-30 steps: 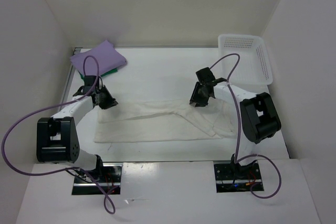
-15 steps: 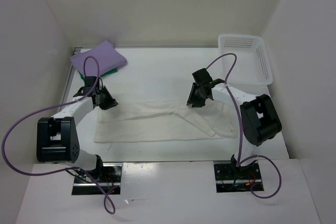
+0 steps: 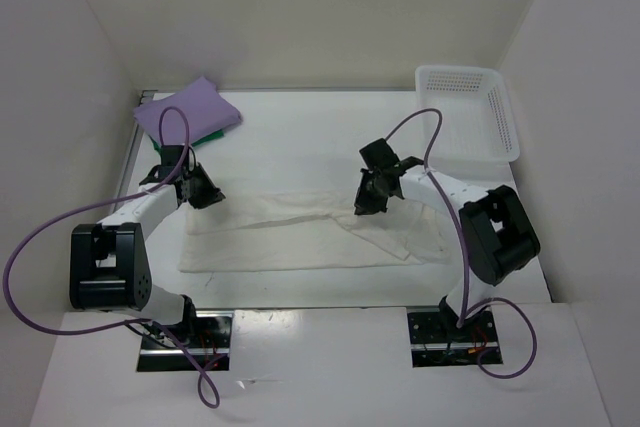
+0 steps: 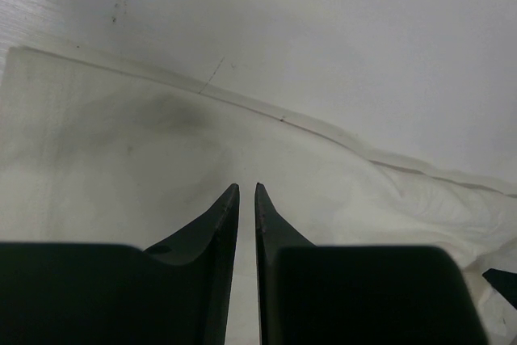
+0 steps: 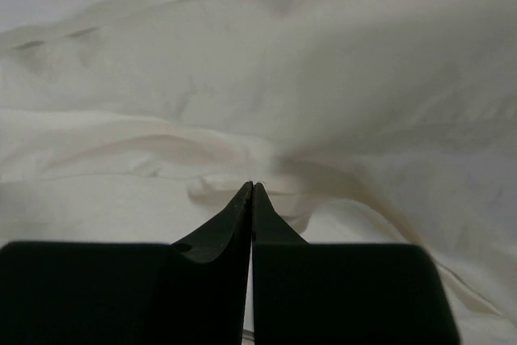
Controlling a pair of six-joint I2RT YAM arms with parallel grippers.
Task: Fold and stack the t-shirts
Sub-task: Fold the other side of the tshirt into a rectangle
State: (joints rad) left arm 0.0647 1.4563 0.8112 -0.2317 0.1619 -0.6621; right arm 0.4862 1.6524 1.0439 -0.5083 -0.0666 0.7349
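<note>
Against the earlier top view, the right end effector (image 3: 368,202) is found shifted a little leftward over the cream-white cloth t-shirt (image 3: 290,237), nearer its middle, and its jaws, which stood apart a second ago, are now brought together. In the right wrist view the black fingertips (image 5: 236,214) are seen meeting above a small puckered ridge of the cream cloth, with nothing pinched between them. The shirt's right part is left creased as before.

The left end effector (image 3: 205,194) is unchanged: it is held at the far left corner of the cream-white shirt, its fingertips (image 4: 222,216) parted only by a thin slit and kept a little above the cloth; no fold is gripped.

The cream-white shirt is spread lengthwise on the white worktop (image 3: 300,137). Beyond its left end, apart from it, the pale lavender-purple cloth t-shirt (image 3: 190,112) is laid folded on the bright green cloth t-shirt (image 3: 208,135), of which only an edge is shown; neither has moved.

The white perforated plastic basket (image 3: 505,117) is placed beyond the cream-white shirt's right end. All three shirts are kept outside it.
</note>
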